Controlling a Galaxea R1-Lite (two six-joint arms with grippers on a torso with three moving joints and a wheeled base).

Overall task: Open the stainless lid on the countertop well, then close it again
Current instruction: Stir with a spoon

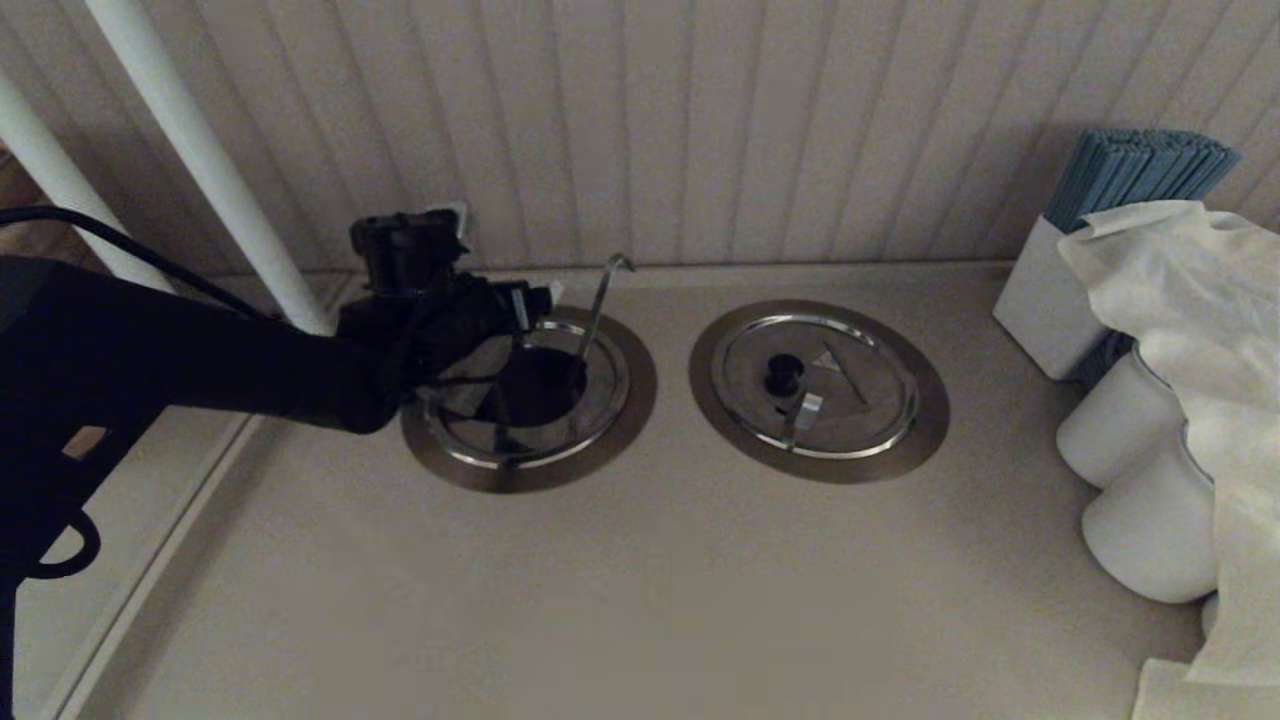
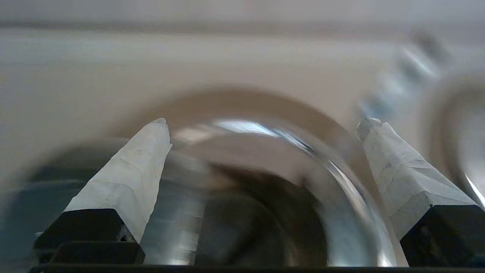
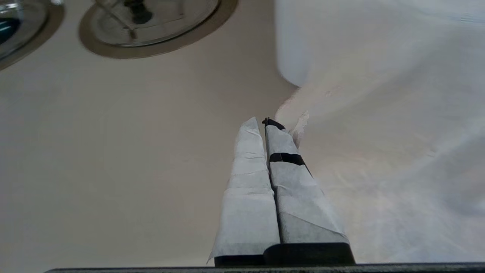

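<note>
The countertop well is the left one of two, with a wide brushed-steel flange and a tall hooked rod rising out of it. Its dark inside shows. The stainless lid is partly folded back; its near part still lies on the rim, and its knob is hidden by my arm. My left gripper hovers over the well's far-left side. In the left wrist view the left gripper is open, its fingers wide apart over the dark hole, holding nothing. My right gripper is shut and empty above the counter.
The twin well to the right has its lid flat, with a black knob and a short tab. White cylinders, a draped white cloth and a holder of blue sticks crowd the right. White pipes stand at back left.
</note>
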